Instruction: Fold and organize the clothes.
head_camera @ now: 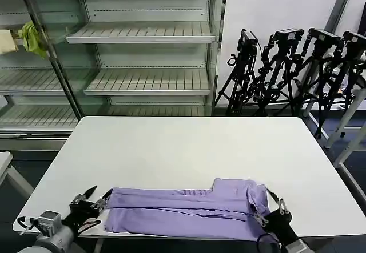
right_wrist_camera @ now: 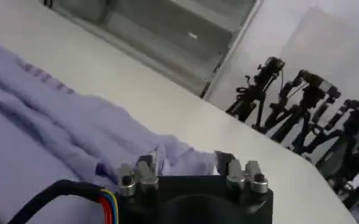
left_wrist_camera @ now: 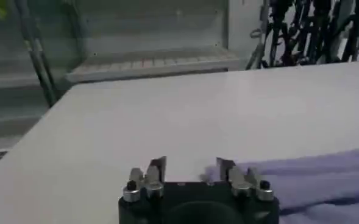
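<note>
- Head view: shirt (head_camera: 183,213) lies in a long folded band along the near edge of the table (head_camera: 189,150), lower centre of frame, long axis running left–right. A raised bunch of fabric sits at its right end.
- Head view: left gripper (head_camera: 91,200) at lower left, just beside the shirt's left end, tips pointing toward it. Right gripper (head_camera: 269,207) at lower right, at the bunched right end, touching or very near the cloth (contact not resolvable here).
- Left wrist view: left gripper (left_wrist_camera: 191,167) has its fingers spread apart with bare table between them, nothing held. Shirt (left_wrist_camera: 313,179) edge enters at the lower right of the frame, just beside one fingertip, not between the two.
- Right wrist view: right gripper (right_wrist_camera: 188,167) fingers apart, lavender shirt (right_wrist_camera: 57,128) bunched in the gap and beyond it. Whether the pads press the fabric I cannot tell; I read it as open over the cloth, not clamped.
- Judgement: each arm is nearest its own end of the band, so the next fold likely needs a pinch at both ends; the left must shift sideways onto the edge first (right is already over fabric).
- Background: shelves (head_camera: 143,33) upper left, tripods (head_camera: 291,70) upper right.
</note>
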